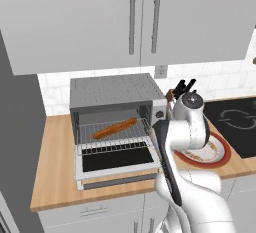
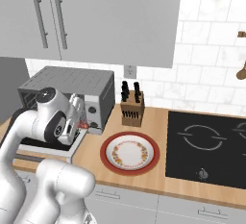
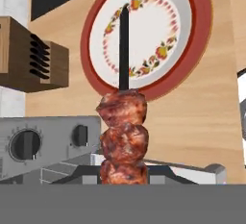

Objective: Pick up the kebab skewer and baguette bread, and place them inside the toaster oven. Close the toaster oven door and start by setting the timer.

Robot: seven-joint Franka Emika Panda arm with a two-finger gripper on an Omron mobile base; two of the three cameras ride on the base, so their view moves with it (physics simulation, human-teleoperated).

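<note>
Hand view, hand clamped on kebab skewer (image 3: 123, 136), stick pointing straight away toward plate (image 3: 190, 50), baguette bread (image 1: 114, 128) lying diagonally on rack

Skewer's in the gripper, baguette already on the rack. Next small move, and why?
Probably swing the kebab skewer left toward the toaster oven opening. The gripper is shut on it beside the knob panel, outside the cavity. The door hangs open and the baguette lies on the rack, with free rack in front of it.
</note>
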